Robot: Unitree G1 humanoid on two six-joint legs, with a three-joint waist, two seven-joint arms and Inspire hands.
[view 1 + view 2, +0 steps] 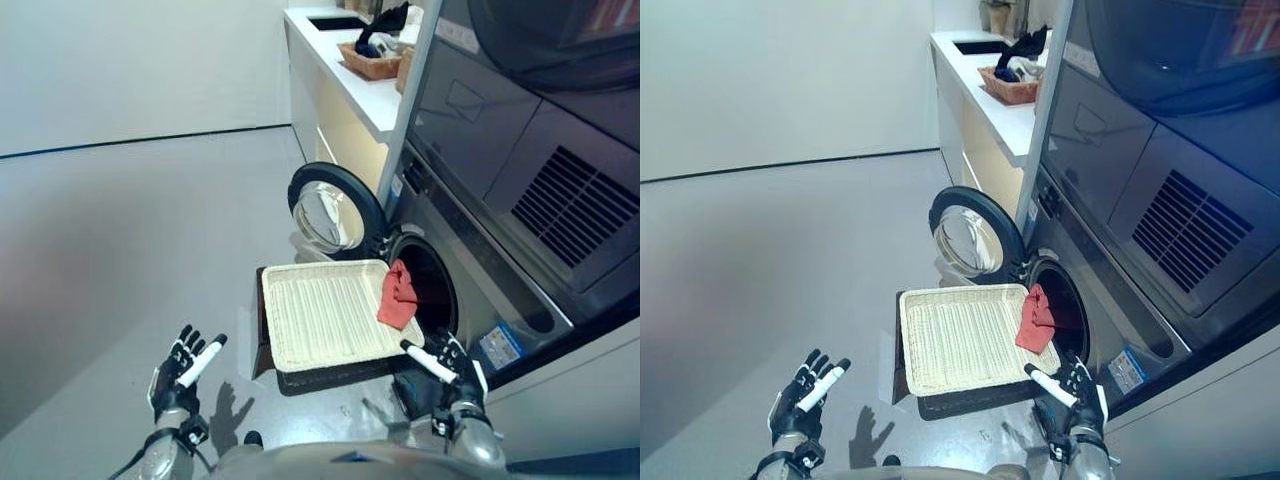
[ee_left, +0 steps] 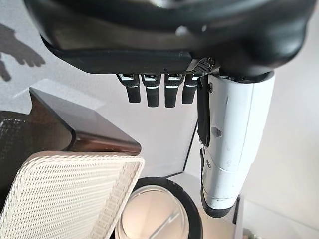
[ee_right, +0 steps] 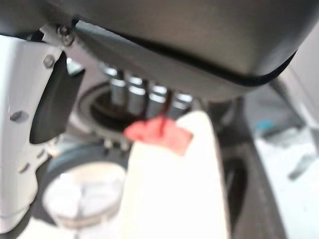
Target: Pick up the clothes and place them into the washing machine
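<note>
Right wrist view, red cloth (image 3: 158, 135) blurred, seemingly on tray (image 3: 174, 189)

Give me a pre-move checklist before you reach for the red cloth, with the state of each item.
1. Washing machine door open: ok.
2. Red cloth in view, draped over the tray's edge by the drum opening: ok.
3. Right hand open and empty, near the wicker tray: ok.
4. Left hand open, away from the tray: ok.
5. Drum free of obstruction inside: cannot tell, it is dark.
</note>
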